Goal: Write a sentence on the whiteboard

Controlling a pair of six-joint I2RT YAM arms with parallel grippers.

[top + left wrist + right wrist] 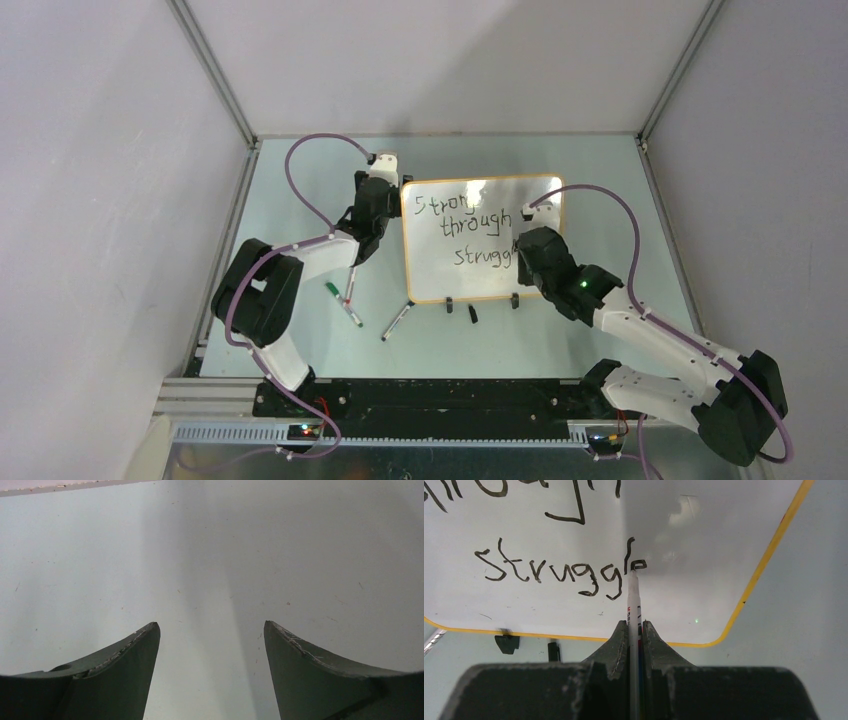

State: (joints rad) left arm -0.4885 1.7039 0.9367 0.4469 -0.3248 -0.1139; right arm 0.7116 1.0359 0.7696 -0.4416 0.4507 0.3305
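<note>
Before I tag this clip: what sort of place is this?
Likely a robotics lab cell: a panelled aluminium frame walls in a table, the left arm and right arm are bolted at its near edge, and the right fingers hold a marker to a whiteboard.

Loose markers (352,312) off the whiteboard's (440,275) near-left corner; open table (620,200) rightward.

The pale grey-green counter (600,170) carries the whiteboard (440,270) near its middle, with black clip feet (449,303) at the board's near edge. Left of it lie a thin marker (353,312) beside a small green piece (331,289), and a second marker (397,321). A small black piece (472,312) lies between the feet.
</note>
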